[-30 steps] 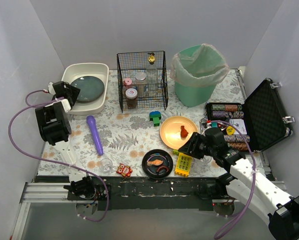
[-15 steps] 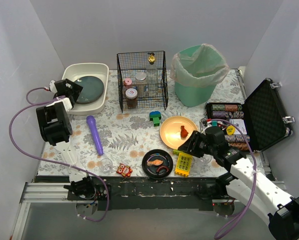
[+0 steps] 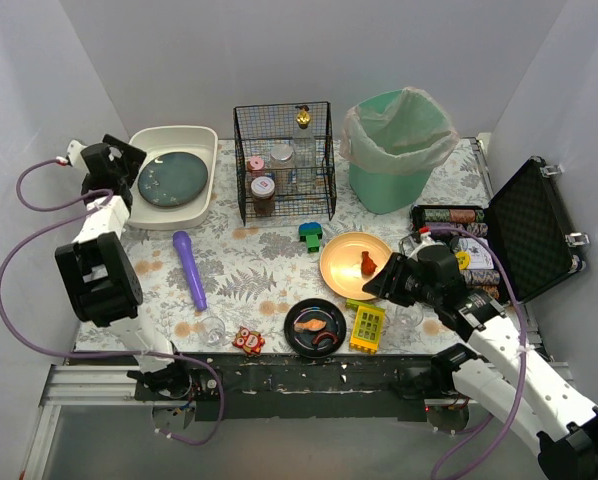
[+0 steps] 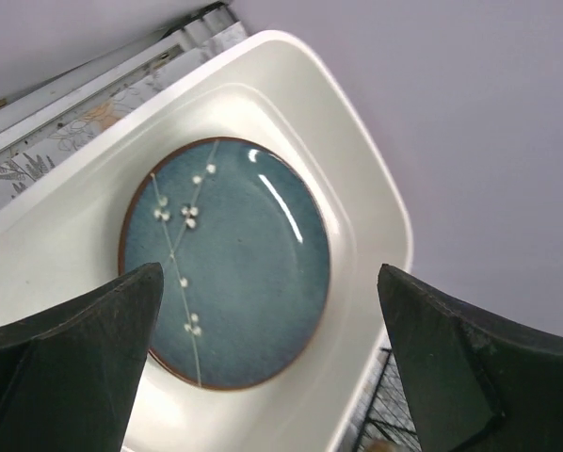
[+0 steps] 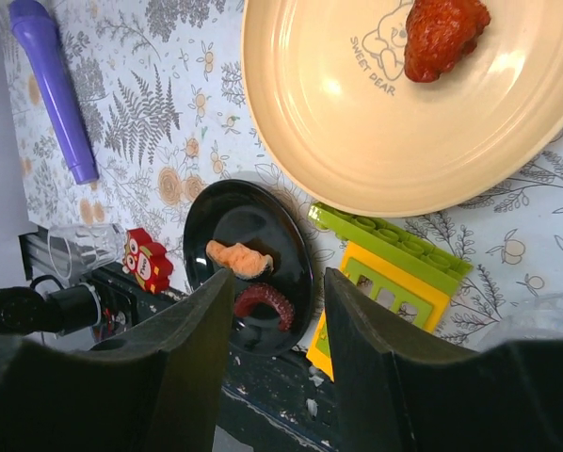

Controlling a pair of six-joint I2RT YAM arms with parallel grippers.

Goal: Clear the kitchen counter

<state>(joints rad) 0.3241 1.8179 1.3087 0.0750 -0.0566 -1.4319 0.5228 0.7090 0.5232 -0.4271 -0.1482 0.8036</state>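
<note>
Over the tub (image 4: 385, 217) rim, left end effector (image 4: 269, 271) gapes wide.

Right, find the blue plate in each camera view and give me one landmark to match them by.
Top external: the blue plate lies in the white tub, back left.
Left wrist: the blue plate sits mid-picture, in the same tub.
Right wrist: not in it.
Shared landmark: the leaf-print cloth of the kitchen counter, visible in all three views.
</note>
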